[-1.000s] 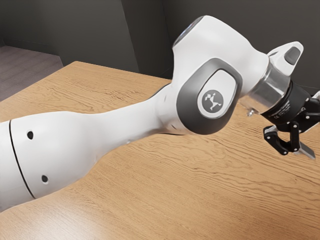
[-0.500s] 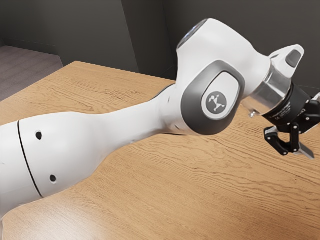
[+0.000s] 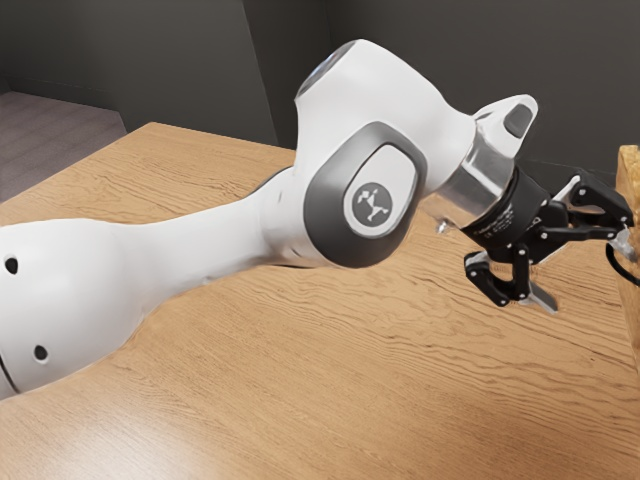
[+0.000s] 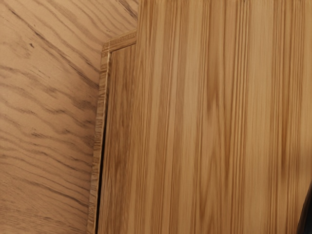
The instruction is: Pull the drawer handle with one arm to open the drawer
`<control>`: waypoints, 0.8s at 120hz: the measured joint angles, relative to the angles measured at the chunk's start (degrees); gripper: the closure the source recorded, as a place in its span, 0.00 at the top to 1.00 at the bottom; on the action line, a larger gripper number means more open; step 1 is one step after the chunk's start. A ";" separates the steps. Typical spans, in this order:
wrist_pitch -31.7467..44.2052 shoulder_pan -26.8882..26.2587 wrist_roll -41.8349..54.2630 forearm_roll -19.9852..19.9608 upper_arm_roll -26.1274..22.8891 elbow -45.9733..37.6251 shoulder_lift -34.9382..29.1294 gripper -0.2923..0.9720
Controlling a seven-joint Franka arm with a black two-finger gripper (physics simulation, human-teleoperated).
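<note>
Exterior view: our gripper (image 3: 585, 270), fingers spread wide and holding nothing, is just beside the upright drawer unit (image 3: 629, 190) on the table (image 3: 300, 400), at the exterior view's right. The unit's front faces the gripper. Wrist view: the drawer panel (image 4: 209, 117) has lengthwise grain and a dark slit along one edge.

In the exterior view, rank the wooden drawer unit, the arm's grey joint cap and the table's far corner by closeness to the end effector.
1. Wooden drawer unit, at the exterior view's right edge, beside the end effector.
2. Grey joint cap, mid-view on the arm.
3. Table's far corner, upper left.
</note>
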 joint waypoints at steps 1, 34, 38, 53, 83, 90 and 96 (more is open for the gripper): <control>0.01 -0.07 0.00 0.00 0.17 -0.21 -0.16 0.77; 0.94 -0.83 0.06 -0.10 3.74 -8.59 -6.84 0.77; 1.09 -1.02 0.07 -0.13 4.33 -9.85 -7.85 0.77; 1.50 -1.92 0.14 -0.37 6.61 -14.13 -11.67 0.77; -1.71 -0.35 0.22 2.77 10.84 -19.63 -18.64 0.77; -8.95 2.58 0.19 9.46 10.84 -12.89 -17.16 0.77; -16.11 4.40 0.18 15.83 10.52 -5.36 -14.08 0.77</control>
